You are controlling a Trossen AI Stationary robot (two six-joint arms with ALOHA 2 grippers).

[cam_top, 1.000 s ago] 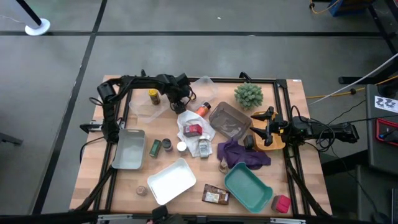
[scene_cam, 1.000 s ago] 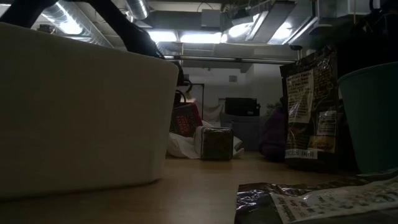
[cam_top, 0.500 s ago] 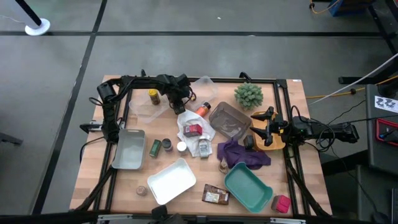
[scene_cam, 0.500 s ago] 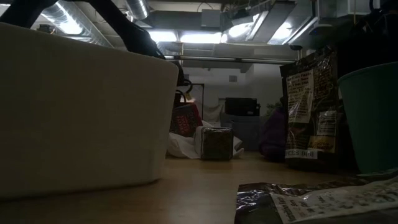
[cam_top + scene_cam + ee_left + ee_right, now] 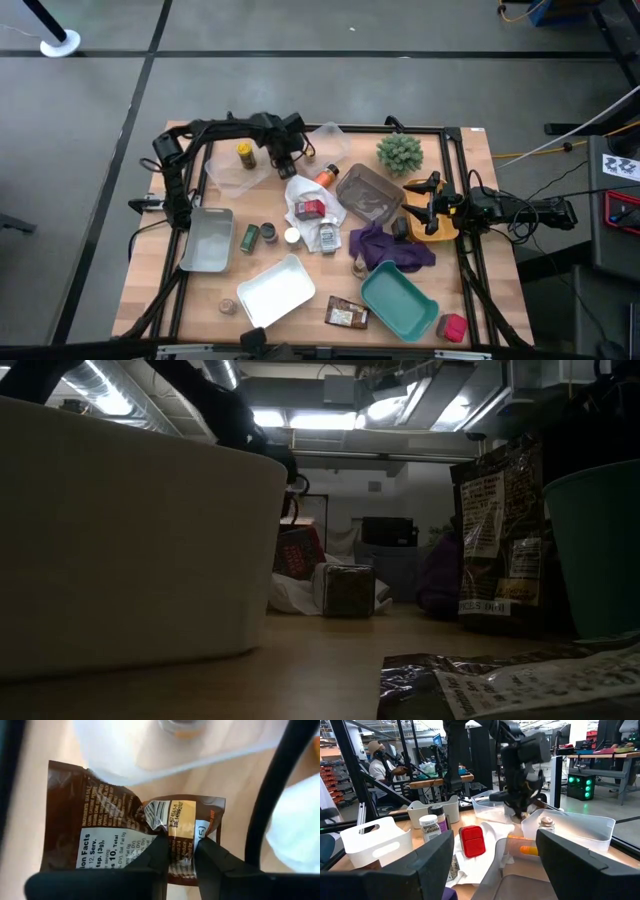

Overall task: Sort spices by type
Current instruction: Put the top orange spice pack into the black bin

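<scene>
My left gripper (image 5: 283,160) is at the far side, beside the clear tray (image 5: 232,172) that holds a yellow jar (image 5: 245,153). It is shut on a flat brown packet (image 5: 125,830). My right gripper (image 5: 415,207) waits open at the table's right side. An orange jar (image 5: 326,176) lies by the grey tray (image 5: 368,195). A red box (image 5: 309,208) lies on the white cloth (image 5: 300,195). A green jar (image 5: 250,237), a brown jar (image 5: 268,233) and a white-capped jar (image 5: 291,236) stand mid-table. Another brown packet (image 5: 346,315) lies near the front. My left gripper pinches the brown packet between its two fingers (image 5: 161,851), at the crumpled edge by the barcode (image 5: 172,827). The fingers come from above, pointing down. One layer or several, I cannot tell. The packet spreads out below the fingers and looks clear of the table.
A green spiky plant (image 5: 400,152) stands at the far right. A purple cloth (image 5: 390,248) lies mid-right. A teal tray (image 5: 400,300), a white tray (image 5: 277,290) and a pale tray (image 5: 207,240) stand toward the front and left. A red box (image 5: 453,327) lies at the front right corner.
My left gripper has risen a little, now shut on the brown packet.
</scene>
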